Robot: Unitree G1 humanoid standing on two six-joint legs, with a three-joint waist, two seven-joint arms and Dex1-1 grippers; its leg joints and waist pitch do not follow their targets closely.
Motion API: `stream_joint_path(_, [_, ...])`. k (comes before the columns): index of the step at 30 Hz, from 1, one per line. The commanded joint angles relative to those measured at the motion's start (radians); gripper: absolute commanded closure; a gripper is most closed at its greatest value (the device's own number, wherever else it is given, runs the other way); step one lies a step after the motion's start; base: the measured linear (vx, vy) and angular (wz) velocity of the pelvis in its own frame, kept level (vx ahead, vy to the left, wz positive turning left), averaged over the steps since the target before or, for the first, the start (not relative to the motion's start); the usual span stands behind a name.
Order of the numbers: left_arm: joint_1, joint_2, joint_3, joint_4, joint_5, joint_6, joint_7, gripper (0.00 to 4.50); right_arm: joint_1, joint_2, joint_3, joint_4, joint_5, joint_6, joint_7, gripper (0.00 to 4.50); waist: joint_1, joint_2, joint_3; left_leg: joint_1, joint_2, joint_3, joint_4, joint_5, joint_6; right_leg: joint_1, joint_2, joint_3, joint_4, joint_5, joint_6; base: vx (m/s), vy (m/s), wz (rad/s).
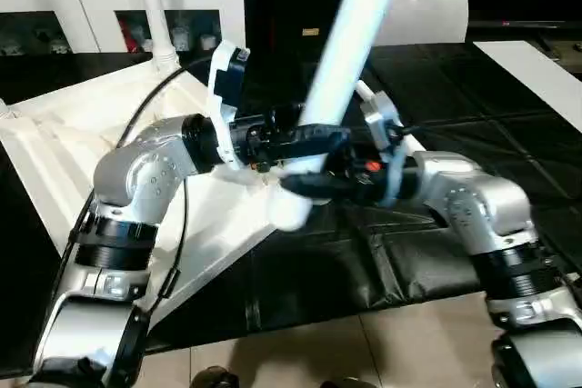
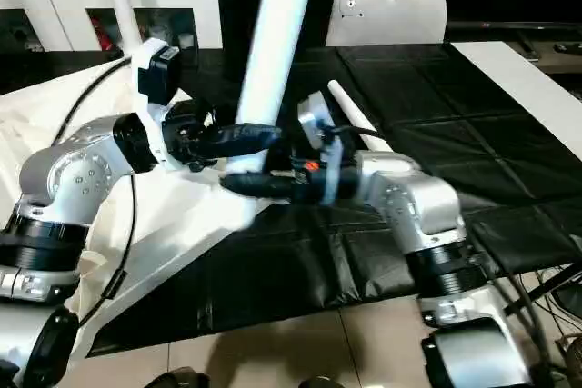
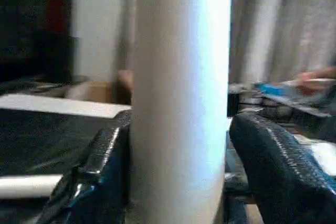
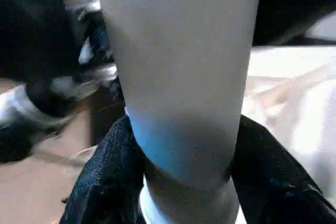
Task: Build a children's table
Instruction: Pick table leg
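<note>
Both grippers, left [image 1: 273,144] and right [image 1: 314,184], pinched a leg [image 1: 341,61] at the top's [image 1: 64,156] 3 o'clock corner; seating probably needed downward twisting.

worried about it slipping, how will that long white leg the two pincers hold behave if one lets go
The leg looks stiff: it runs straight with no sag. Its smooth, round, tapered surface probably slides easily between the fingers. It rises tall and tilted above the right pincer and left pincer, so it would likely tip over.
</note>
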Motion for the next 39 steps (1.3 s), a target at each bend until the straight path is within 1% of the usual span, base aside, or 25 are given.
stream_joint_path(1, [0.007, 0.002, 0.008, -0.028, 0.028, -0.016, 0.029, 1.41, 0.004, -0.002, -0.032, 0.007, -0.018, -0.024, -0.043, 2.54, -0.005, 0.008, -0.079, 0.023, 0.030, -0.004, -0.067, -0.185, -0.027, 0.050, -0.065, 0.036, -0.067, -0.222, -0.173, 0.000, 0.000, 0.00])
stream_joint_path(2, [0.016, 0.001, 0.014, -0.038, 0.032, -0.009, 0.054, 1.41, 0.006, 0.004, -0.033, 0.007, -0.025, -0.034, -0.058, 2.54, -0.005, 0.009, -0.079, 0.024, 0.030, -0.004, -0.068, -0.186, -0.027, 0.051, -0.064, 0.036, -0.065, -0.220, -0.173, 0.000, 0.000, 0.00])
stream_joint_path(3, [0.031, -0.011, 0.034, -0.059, 0.040, -0.013, 0.109, 1.41, 0.014, 0.016, -0.034, 0.003, -0.035, -0.047, -0.087, 2.54, -0.005, 0.013, -0.078, 0.025, 0.031, -0.004, -0.068, -0.197, -0.029, 0.047, -0.064, 0.036, -0.067, -0.220, -0.174, 0.000, 0.000, 0.00])
stream_joint_path(4, [0.036, -0.016, 0.041, -0.066, 0.039, -0.010, 0.125, 1.41, 0.016, 0.021, -0.035, 0.002, -0.038, -0.050, -0.097, 2.54, -0.006, 0.012, -0.078, 0.024, 0.033, -0.005, -0.069, -0.201, -0.033, 0.048, -0.065, 0.036, -0.065, -0.216, -0.177, 0.000, 0.000, 0.00])
stream_joint_path(5, [0.042, -0.022, 0.051, -0.075, 0.039, -0.007, 0.149, 1.41, 0.020, 0.026, -0.036, 0.001, -0.042, -0.056, -0.109, 2.54, -0.005, 0.011, -0.078, 0.026, 0.031, -0.005, -0.069, -0.208, -0.032, 0.048, -0.065, 0.036, -0.068, -0.224, -0.175, 0.000, 0.000, 0.00])
stream_joint_path(6, [0.060, -0.031, 0.059, -0.101, 0.054, -0.020, 0.193, 1.41, 0.026, 0.041, -0.038, -0.001, -0.048, -0.067, -0.139, 2.54, -0.005, 0.010, -0.077, 0.023, 0.031, -0.005, -0.070, -0.207, -0.032, 0.050, -0.066, 0.036, -0.068, -0.225, -0.175, 0.000, 0.000, 0.00])
stream_joint_path(7, [0.065, -0.037, 0.062, -0.108, 0.058, -0.023, 0.213, 1.41, 0.029, 0.045, -0.037, -0.001, -0.051, -0.070, -0.146, 2.54, -0.005, 0.010, -0.078, 0.024, 0.031, -0.005, -0.069, -0.209, -0.031, 0.049, -0.064, 0.036, -0.068, -0.225, -0.174, 0.000, 0.000, 0.00])
stream_joint_path(8, [0.072, -0.048, 0.067, -0.119, 0.065, -0.030, 0.247, 1.70, 0.032, 0.053, -0.036, -0.003, -0.056, -0.076, -0.157, 2.54, -0.006, 0.009, -0.078, 0.023, 0.031, -0.005, -0.069, -0.207, -0.029, 0.049, -0.065, 0.037, -0.068, -0.223, -0.172, 0.000, 0.000, 0.00])
stream_joint_path(9, [0.081, -0.065, 0.072, -0.132, 0.079, -0.040, 0.298, 1.77, 0.037, 0.064, -0.035, -0.005, -0.063, -0.084, -0.172, 2.54, -0.006, 0.007, -0.078, 0.023, 0.031, -0.004, -0.069, -0.207, -0.027, 0.049, -0.065, 0.037, -0.070, -0.228, -0.168, 0.000, 0.000, 0.00])
stream_joint_path(11, [0.091, -0.082, 0.067, -0.148, 0.100, -0.054, 0.342, 1.77, 0.041, 0.075, -0.033, -0.005, -0.069, -0.092, -0.188, 2.54, -0.006, 0.007, -0.076, 0.022, 0.032, -0.006, -0.070, -0.209, -0.026, 0.049, -0.065, 0.038, -0.071, -0.238, -0.162, 0.000, 0.000, 0.00])
stream_joint_path(13, [0.105, -0.100, 0.047, -0.173, 0.133, -0.065, 0.391, 2.12, 0.042, 0.089, -0.031, 0.002, -0.076, -0.106, -0.212, 2.56, -0.007, 0.004, -0.076, 0.021, 0.030, -0.004, -0.070, -0.209, -0.022, 0.048, -0.064, 0.038, -0.073, -0.250, -0.151, 0.000, 0.000, 0.00])
stream_joint_path(14, [0.111, -0.105, 0.037, -0.183, 0.146, -0.067, 0.407, 2.20, 0.041, 0.093, -0.031, 0.007, -0.079, -0.111, -0.220, 2.57, -0.007, 0.005, -0.075, 0.021, 0.032, -0.006, -0.071, -0.213, -0.025, 0.048, -0.065, 0.038, -0.073, -0.260, -0.146, 0.000, 0.000, 0.00])
stream_joint_path(15, [0.111, -0.105, 0.037, -0.183, 0.146, -0.067, 0.407, 2.22, 0.041, 0.093, -0.031, 0.007, -0.079, -0.111, -0.220, 2.57, -0.008, 0.005, -0.076, 0.021, 0.031, -0.006, -0.070, -0.211, -0.023, 0.047, -0.065, 0.038, -0.073, -0.259, -0.143, 0.000, 0.000, 0.00])
stream_joint_path(16, [0.125, -0.111, 0.019, -0.206, 0.167, -0.071, 0.423, 2.36, 0.039, 0.103, -0.032, 0.014, -0.084, -0.119, -0.235, 2.57, -0.008, 0.002, -0.076, 0.021, 0.030, -0.004, -0.070, -0.210, -0.020, 0.047, -0.064, 0.038, -0.076, -0.261, -0.140, 0.000, 0.000, 0.00])
stream_joint_path(17, [0.131, -0.112, 0.010, -0.216, 0.178, -0.070, 0.431, 2.36, 0.036, 0.106, -0.032, 0.018, -0.087, -0.122, -0.239, 2.57, -0.009, 0.004, -0.075, 0.020, 0.031, -0.006, -0.072, -0.209, -0.020, 0.047, -0.064, 0.038, -0.074, -0.262, -0.139, 0.000, 0.000, 0.00])
stream_joint_path(19, [0.144, -0.108, -0.009, -0.237, 0.198, -0.070, 0.446, 2.52, 0.031, 0.114, -0.032, 0.025, -0.093, -0.126, -0.248, 2.58, -0.010, 0.005, -0.076, 0.021, 0.031, -0.005, -0.070, -0.212, -0.020, 0.045, -0.064, 0.038, -0.074, -0.263, -0.137, 0.000, 0.000, 0.00])
stream_joint_path(22, [0.159, -0.102, -0.029, -0.255, 0.220, -0.076, 0.462, 2.57, 0.026, 0.117, -0.031, 0.031, -0.097, -0.133, -0.256, 2.58, -0.011, 0.005, -0.075, 0.019, 0.032, -0.007, -0.072, -0.211, -0.020, 0.046, -0.063, 0.038, -0.073, -0.256, -0.135, 0.000, 0.000, 0.00])
stream_joint_path(23, [0.160, -0.103, -0.031, -0.257, 0.225, -0.076, 0.468, 2.57, 0.025, 0.118, -0.033, 0.033, -0.098, -0.134, -0.257, 2.58, -0.012, -0.002, -0.075, 0.019, 0.031, -0.005, -0.071, -0.211, -0.018, 0.045, -0.062, 0.038, -0.075, -0.258, -0.134, 0.000, 0.000, 0.00])
stream_joint_path(24, [0.162, -0.098, -0.038, -0.257, 0.240, -0.080, 0.477, 2.58, 0.022, 0.120, -0.035, 0.039, -0.101, -0.136, -0.260, 2.58, -0.011, 0.002, -0.074, 0.020, 0.031, -0.005, -0.071, -0.212, -0.018, 0.044, -0.063, 0.038, -0.075, -0.266, -0.132, 0.000, 0.000, 0.00])
stream_joint_path(26, [0.165, -0.092, -0.045, -0.256, 0.254, -0.087, 0.478, 2.59, 0.020, 0.121, -0.036, 0.042, -0.102, -0.139, -0.262, 2.58, -0.011, 0.003, -0.074, 0.021, 0.030, -0.006, -0.071, -0.216, -0.019, 0.043, -0.063, 0.038, -0.075, -0.275, -0.129, 0.000, 0.000, 0.00])
stream_joint_path(30, [0.173, -0.081, -0.064, -0.258, 0.282, -0.102, 0.481, 2.60, 0.017, 0.124, -0.035, 0.048, -0.106, -0.144, -0.263, 2.58, -0.014, 0.003, -0.074, 0.020, 0.030, -0.006, -0.072, -0.219, -0.021, 0.044, -0.064, 0.039, -0.075, -0.265, -0.133, 0.000, 0.000, 0.00])
stream_joint_path(34, [0.175, -0.025, -0.115, -0.239, 0.357, -0.126, 0.466, 2.60, 0.014, 0.123, -0.033, 0.049, -0.114, -0.146, -0.263, 2.58, -0.017, 0.005, -0.074, 0.021, 0.031, -0.007, -0.073, -0.220, -0.022, 0.043, -0.062, 0.039, -0.072, -0.252, -0.133, 0.000, 0.000, 0.00])
stream_joint_path(36, [0.171, -0.027, -0.101, -0.228, 0.356, -0.113, 0.488, 2.61, 0.012, 0.122, -0.033, 0.050, -0.116, -0.148, -0.262, 2.58, -0.019, 0.007, -0.074, 0.021, 0.030, -0.006, -0.072, -0.219, -0.027, 0.043, -0.063, 0.039, -0.072, -0.246, -0.139, 0.000, 0.000, 0.00])
stream_joint_path(39, [0.161, -0.073, -0.036, -0.220, 0.289, -0.068, 0.532, 2.61, 0.007, 0.120, -0.034, 0.054, -0.117, -0.150, -0.261, 2.58, -0.024, 0.005, -0.074, 0.020, 0.029, -0.004, -0.071, -0.223, -0.031, 0.045, -0.063, 0.039, -0.070, -0.244, -0.149, 0.000, 0.000, 0.00])
